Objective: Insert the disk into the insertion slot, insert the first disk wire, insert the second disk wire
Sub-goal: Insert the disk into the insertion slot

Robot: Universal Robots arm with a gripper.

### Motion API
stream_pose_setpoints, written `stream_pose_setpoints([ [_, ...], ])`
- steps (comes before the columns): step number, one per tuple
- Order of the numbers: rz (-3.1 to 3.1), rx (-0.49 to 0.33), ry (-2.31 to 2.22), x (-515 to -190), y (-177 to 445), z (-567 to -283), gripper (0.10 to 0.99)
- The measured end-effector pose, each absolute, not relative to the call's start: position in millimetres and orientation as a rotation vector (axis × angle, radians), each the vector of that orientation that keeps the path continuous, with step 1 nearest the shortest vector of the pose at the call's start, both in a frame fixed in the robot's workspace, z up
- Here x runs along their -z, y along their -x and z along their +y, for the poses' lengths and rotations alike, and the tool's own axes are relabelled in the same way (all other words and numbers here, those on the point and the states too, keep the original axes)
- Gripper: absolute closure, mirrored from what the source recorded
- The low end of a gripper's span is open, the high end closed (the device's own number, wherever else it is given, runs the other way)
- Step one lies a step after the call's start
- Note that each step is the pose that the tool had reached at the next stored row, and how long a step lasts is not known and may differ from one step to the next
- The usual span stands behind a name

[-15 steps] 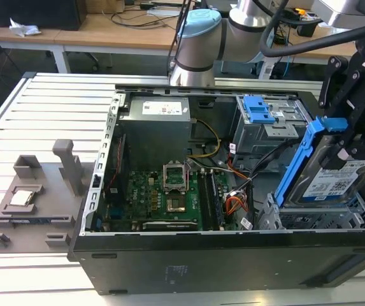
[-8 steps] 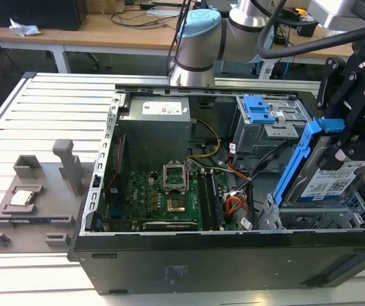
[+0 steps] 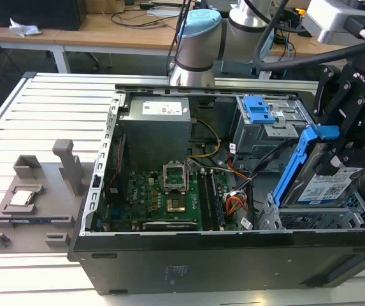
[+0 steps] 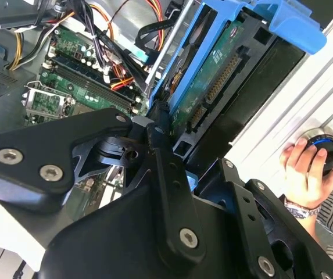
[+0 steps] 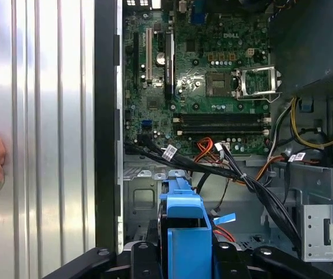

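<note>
Above the insertion slot (image 3: 316,220), at the corner of an open computer case (image 3: 169,261), the gripper (image 3: 336,152) appears clamped on the upper edge of the disk (image 3: 325,185). The drive hangs steeply tilted, its lower end just at the mouth of the perforated cage. It is not seated, so the first step looks unfinished.

Neither disk wire has gone in. In the second wrist view, the row of connector pins along the disk's green circuit board (image 4: 212,81) stands bare. Loose cables (image 5: 212,168) lie beside the slot, between it and the motherboard (image 3: 163,197).

The disk is a flat silver rectangle with a white printed label. A bright blue caddy frames it and juts past the drive as a handle at the top. A taller grey box with a blue latch (image 3: 258,111) stands just behind the slot. Well apart from the slot, on the ribbed metal table (image 3: 42,115), a person's hand (image 4: 305,168) rests on a round black device (image 4: 324,146).
</note>
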State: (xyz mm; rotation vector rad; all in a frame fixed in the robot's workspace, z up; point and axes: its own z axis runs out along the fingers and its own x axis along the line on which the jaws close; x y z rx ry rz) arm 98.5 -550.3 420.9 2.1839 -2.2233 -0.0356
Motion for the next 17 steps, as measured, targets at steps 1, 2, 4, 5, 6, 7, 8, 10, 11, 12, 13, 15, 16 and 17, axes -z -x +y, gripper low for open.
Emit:
stream_pose_setpoints([
  [1, -2.223, 0.036, -2.184, -420.1, -98.5, -550.3, 0.722],
  [2, -2.223, 0.036, -2.184, -419.8, -98.5, -550.3, 0.722],
  [4, -2.223, 0.036, -2.184, -418.8, -98.5, -550.3, 0.722],
  [5, -2.223, 0.036, -2.184, -418.4, -98.5, -550.3, 0.722],
  [6, -2.223, 0.036, -2.184, -418.0, -98.5, -550.3, 0.722],
  [7, -2.223, 0.036, -2.184, -417.3, -98.5, -550.3, 0.722],
  [8, -2.223, 0.036, -2.184, -416.5, -98.5, -550.3, 0.722],
  [10, -2.223, 0.036, -2.184, -414.8, -98.5, -550.3, 0.722],
  [11, -2.223, 0.036, -2.184, -414.2, -98.5, -550.2, 0.722],
  [12, -2.223, 0.036, -2.184, -413.3, -98.5, -550.2, 0.722],
  [13, -2.223, 0.036, -2.184, -412.6, -98.5, -550.3, 0.722],
  [15, -2.223, 0.036, -2.184, -410.9, -98.5, -550.3, 0.722],
  [16, -2.223, 0.036, -2.184, -410.0, -98.5, -550.3, 0.722],
  [17, -2.223, 0.036, -2.184, -408.5, -98.5, -550.2, 0.722],
])
